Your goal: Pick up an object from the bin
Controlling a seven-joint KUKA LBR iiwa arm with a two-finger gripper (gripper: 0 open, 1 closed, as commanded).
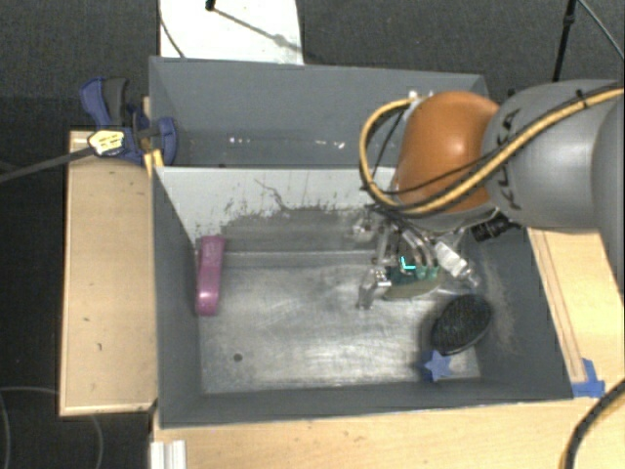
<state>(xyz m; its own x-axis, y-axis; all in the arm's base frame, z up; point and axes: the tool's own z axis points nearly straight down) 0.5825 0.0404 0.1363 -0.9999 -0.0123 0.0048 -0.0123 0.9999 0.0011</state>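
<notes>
Gripper (381, 283) is low over the bin (293, 335) floor, right of centre in the frame, hanging under the orange wrist cover (444, 149). The wrist hardware masks it, so I can't tell whether it's open or closed, and nothing is visibly held.

Nearest candidate is the black oval brush-like thing (459, 322), just beside the gripper to the lower right. It lies flat near the right wall, apart from the tool rather than under it. A small blue piece (437, 364) sits just below it, by the front edge. The pink bar (209, 277) lies flat along the left wall, well apart from the gripper.

My read: all 3 items lie loose against or near the walls, likely because the sloped sides leave the centre bare. The gripper is over bare metal, so it isn't lined up on any of them. The black one is the shortest reach. The right wall crowds that approach, so there's a risk of clipping it.
</notes>
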